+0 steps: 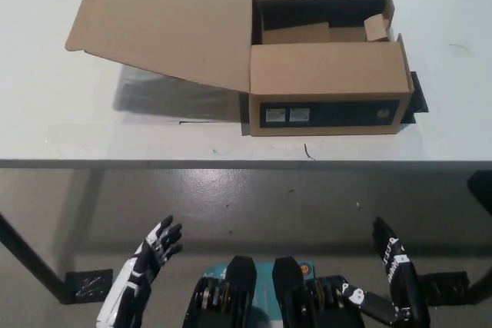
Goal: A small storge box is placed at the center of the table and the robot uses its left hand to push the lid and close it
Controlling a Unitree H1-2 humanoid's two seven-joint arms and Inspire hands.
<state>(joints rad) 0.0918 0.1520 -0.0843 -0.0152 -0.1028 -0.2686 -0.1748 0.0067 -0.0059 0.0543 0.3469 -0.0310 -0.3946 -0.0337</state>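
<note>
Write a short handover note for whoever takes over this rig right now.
Left robot hand: open, holding nothing, low in front of the table edge, not yet near the box.
Right robot hand: open, resting low on the other side.
Box: cardboard, on the white table, slightly right of centre.
Lid: wide open, swung out to the robot's left, raised off the table.
Done: nothing yet.
Left: raise the left robot hand, push the lid over the box until it shuts.

Brown cardboard box (pixel 327 90), seemingly black-banded, on white table (pixel 61 128).
</note>
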